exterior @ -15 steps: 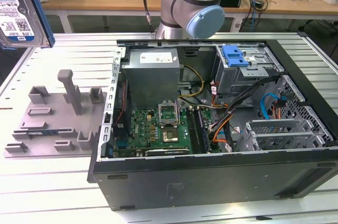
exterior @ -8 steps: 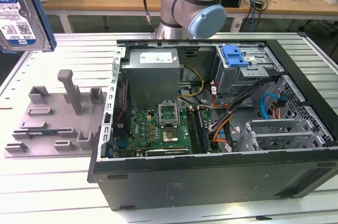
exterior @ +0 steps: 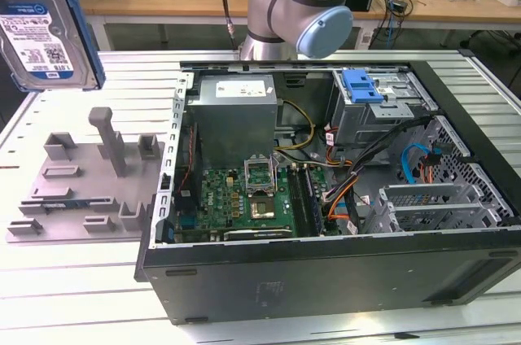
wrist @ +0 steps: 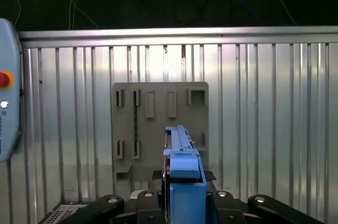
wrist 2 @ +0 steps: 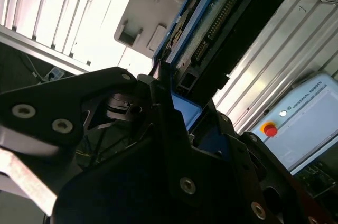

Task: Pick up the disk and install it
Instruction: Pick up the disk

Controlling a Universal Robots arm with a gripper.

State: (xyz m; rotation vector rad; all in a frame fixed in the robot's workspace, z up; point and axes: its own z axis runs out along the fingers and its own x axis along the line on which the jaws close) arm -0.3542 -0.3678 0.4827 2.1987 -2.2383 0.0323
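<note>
Since the gripper [wrist: 183, 175] is clamped on the disk [exterior: 47, 32], lifted clear with the grey fixture plate [wrist: 158, 129] below it, pick-up looks done; installing calls for squaring it to the drive cage [exterior: 383, 113].

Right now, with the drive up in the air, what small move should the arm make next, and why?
Probably carry the disk sideways, kept high, toward the exterior view's right. The hand grips its blue frame above the grey holder plate, clear of it, while the open computer case with its drive cage lies to that side.
</note>
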